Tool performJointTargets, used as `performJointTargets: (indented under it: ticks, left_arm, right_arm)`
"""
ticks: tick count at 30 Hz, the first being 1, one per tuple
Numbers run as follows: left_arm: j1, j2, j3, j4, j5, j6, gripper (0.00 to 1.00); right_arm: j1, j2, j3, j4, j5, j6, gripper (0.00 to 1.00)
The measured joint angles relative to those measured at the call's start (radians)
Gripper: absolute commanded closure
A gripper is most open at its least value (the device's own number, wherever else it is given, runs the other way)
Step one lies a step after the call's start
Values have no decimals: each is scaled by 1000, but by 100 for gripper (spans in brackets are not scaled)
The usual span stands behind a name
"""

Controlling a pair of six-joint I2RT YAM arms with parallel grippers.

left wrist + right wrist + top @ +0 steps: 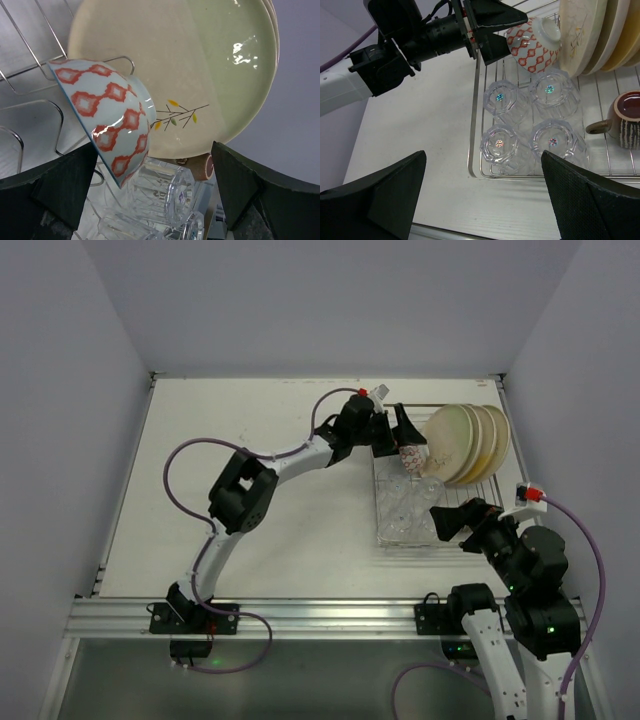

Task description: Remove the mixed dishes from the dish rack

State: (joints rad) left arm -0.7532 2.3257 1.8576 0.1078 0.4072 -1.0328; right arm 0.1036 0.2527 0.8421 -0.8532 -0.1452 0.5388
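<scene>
I've the left gripper gaping at the patterned bowl: light, slick, chippable, so I'd pinch its rim; right gripper wide, empty

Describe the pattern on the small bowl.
The bowl has red-orange diamond chains on pale blue-white; clearest in left wrist view.

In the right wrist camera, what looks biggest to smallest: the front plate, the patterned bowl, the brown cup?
1. front plate, largest, though cropped.
2. patterned bowl and brown cup look alike; the cup is cropped, so unranked.
</scene>
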Motion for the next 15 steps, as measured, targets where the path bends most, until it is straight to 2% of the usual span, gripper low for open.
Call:
performJointTargets:
  ticks: [5, 8, 15]
  left_arm:
    - [-2, 0, -39, 73, 47, -60, 1]
    - [-2, 4, -52, 128, 82, -110, 9]
    - [-2, 45, -54, 223, 122, -175, 19]
  right_arm:
    - [0, 0, 0, 0, 0, 0, 1]
    - [0, 0, 0, 0, 0, 0, 1]
    - [0, -1, -3, 1, -2, -1, 1]
